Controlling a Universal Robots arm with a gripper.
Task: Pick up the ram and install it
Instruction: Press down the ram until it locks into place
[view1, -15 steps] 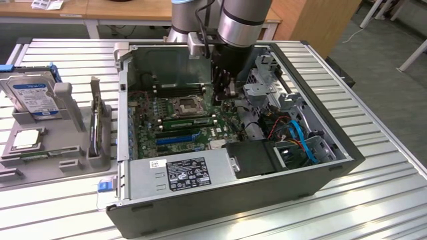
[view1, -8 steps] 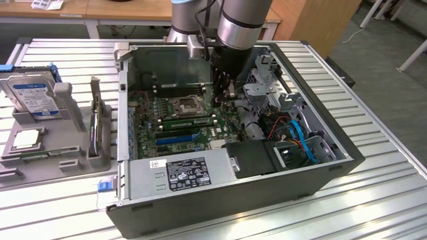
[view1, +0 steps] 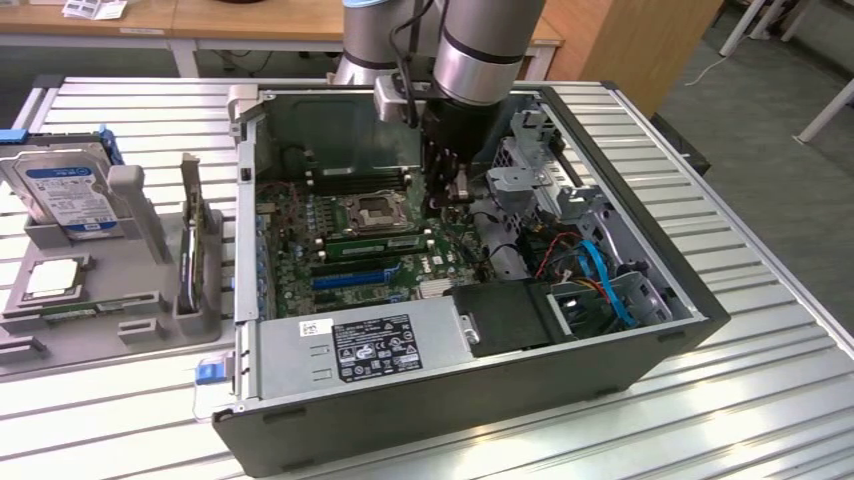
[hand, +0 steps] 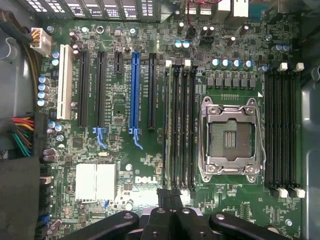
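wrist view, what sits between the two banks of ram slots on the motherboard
The CPU socket, with no chip in it and a metal frame around it, lies between one bank of memory slots and the other bank. This shows in the wrist view.

The arm (view1: 474, 50) has silver-grey cylindrical links with black cables, and a black gripper (hand: 170, 196) whose linkages carry round pivot screws.
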